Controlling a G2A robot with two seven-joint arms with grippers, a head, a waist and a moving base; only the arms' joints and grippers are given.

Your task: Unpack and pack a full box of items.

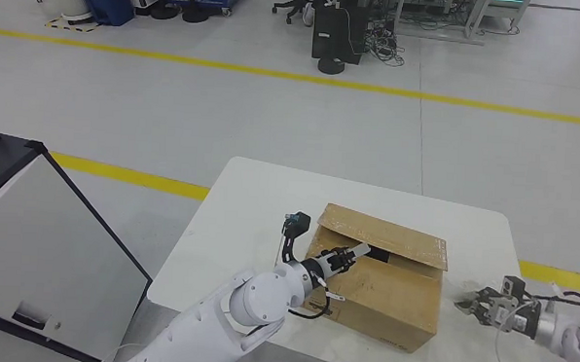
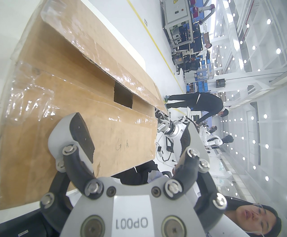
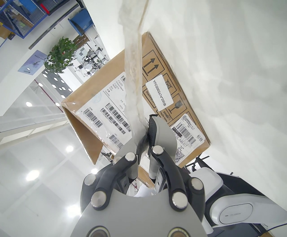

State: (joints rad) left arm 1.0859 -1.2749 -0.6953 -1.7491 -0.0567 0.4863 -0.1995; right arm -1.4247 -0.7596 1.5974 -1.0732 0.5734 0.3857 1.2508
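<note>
A brown cardboard box [image 1: 387, 292] stands on the white table [image 1: 250, 208], toward its near right. The far top flap [image 1: 380, 234] is lifted a little, leaving a dark gap along the seam; wrinkled clear tape clings to the flaps [image 2: 33, 89]. My left gripper [image 1: 353, 254] hovers open over the near flap [image 2: 125, 143] by the seam, its fingers [image 2: 81, 134] spread with nothing between them. My right gripper [image 1: 479, 306] is off the box's right side, shut on a strip of clear tape [image 3: 132, 74] that stretches away from it past the labelled box side [image 3: 112, 107].
A large black and white cabinet [image 1: 34, 248] stands on the floor left of the table. Bare tabletop lies left of the box and behind it [image 1: 444, 212]. The table's near edge runs close to the box's front.
</note>
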